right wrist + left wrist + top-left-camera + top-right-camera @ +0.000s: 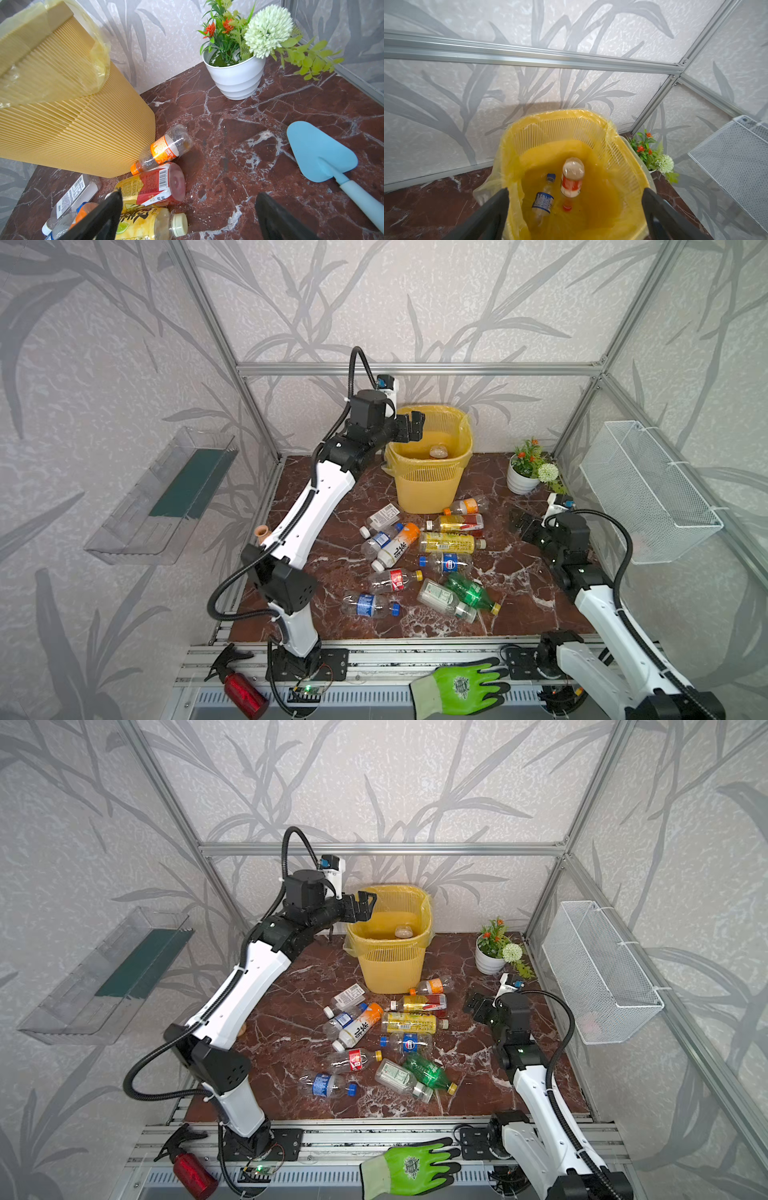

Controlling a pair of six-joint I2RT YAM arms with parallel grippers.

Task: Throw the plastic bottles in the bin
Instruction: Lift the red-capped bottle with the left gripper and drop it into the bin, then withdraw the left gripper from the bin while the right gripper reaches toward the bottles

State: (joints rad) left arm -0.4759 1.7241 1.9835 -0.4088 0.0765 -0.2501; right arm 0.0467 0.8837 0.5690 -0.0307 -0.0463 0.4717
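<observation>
Plastic bottles (pixel 451 542) crowd the table (pixel 519 593) just beside the spread, empty right fingers (pixel 274 216); 1 lies in the bin (pixel 560 128) and 1 is still dropping in below the spread left fingers (pixel 660 209). Packed round bottles may squirt from a pinch.

**Occluded, cropped, blurred**

Terracotta vase (pixel 262 532): only the mouth shows behind the left arm (pixel 307 510); a sliver in both top views. Right arm (pixel 602 614): elbow runs off the bottom edge. Bin (pixel 428 489): top views show just the base of the red-label bottle (pixel 438 452), the rest hidden by the bin wall. Left wrist: red-label bottle blurred, print unreadable; blue-label bottle (pixel 543 202) smeared at its lower end. Right wrist: trowel (pixel 320 153) handle cut by the right edge; yellow-label bottle (pixel 145 225) cropped at the bottom; bin top off frame.
</observation>
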